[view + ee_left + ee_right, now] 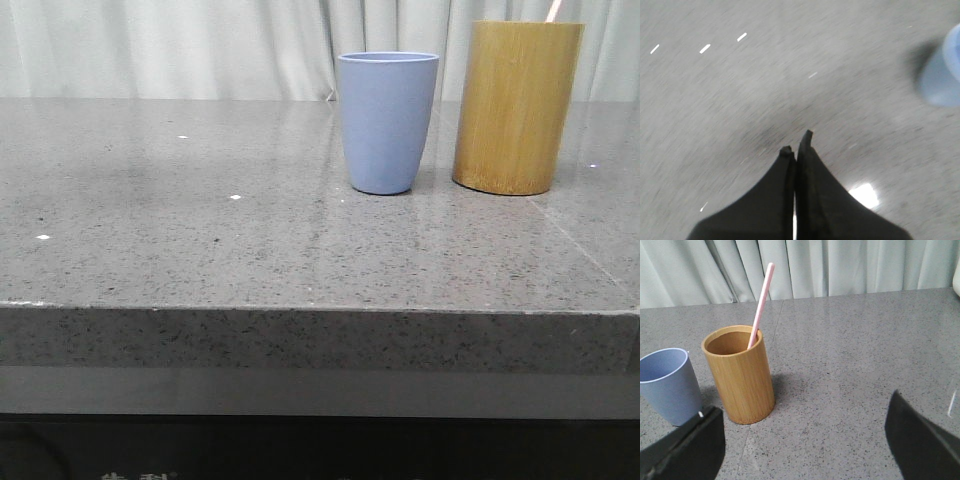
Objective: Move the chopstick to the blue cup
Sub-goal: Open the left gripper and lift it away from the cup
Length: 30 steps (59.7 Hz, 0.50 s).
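Note:
The blue cup (388,120) stands empty on the grey stone table, with the tan bamboo cup (516,106) just to its right. One pale pink chopstick (761,304) leans in the bamboo cup; only its tip (553,10) shows in the front view. The blue cup also shows in the right wrist view (669,385) and, blurred, in the left wrist view (942,75). My right gripper (805,440) is open and empty, short of the bamboo cup (740,374). My left gripper (797,142) is shut and empty above bare table. Neither gripper shows in the front view.
The grey speckled table (200,230) reaches to its front edge low in the front view. Pale curtains (200,45) hang behind the table. A seam line (747,442) runs across the tabletop by the bamboo cup's base.

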Motion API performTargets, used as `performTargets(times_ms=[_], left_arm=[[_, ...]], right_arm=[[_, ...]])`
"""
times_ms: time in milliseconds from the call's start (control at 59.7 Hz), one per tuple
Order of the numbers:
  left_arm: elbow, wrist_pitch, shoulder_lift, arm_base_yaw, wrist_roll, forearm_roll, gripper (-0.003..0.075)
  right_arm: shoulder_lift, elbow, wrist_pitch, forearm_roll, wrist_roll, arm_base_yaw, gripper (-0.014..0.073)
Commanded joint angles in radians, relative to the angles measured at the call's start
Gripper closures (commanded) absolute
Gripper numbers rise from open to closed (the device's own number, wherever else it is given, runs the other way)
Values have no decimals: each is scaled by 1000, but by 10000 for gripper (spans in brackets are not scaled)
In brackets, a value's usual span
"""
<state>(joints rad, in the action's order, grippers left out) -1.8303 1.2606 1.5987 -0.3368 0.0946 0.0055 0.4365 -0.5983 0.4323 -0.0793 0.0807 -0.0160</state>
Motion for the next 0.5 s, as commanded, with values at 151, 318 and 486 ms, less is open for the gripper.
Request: performTargets(times_ms=[151,318,486], left_arm=[[333,-193,-306,310,-34,-84,739],[610,-480,-550,409,-34,-122,739],[906,-736,-840,383,-33,-120,739]], right_arm=[[16,-35,-78,-1,-4,3,-60],[16,-35,-78,-1,-4,3,-60],[16,-35,-78,-1,-4,3,-60]])
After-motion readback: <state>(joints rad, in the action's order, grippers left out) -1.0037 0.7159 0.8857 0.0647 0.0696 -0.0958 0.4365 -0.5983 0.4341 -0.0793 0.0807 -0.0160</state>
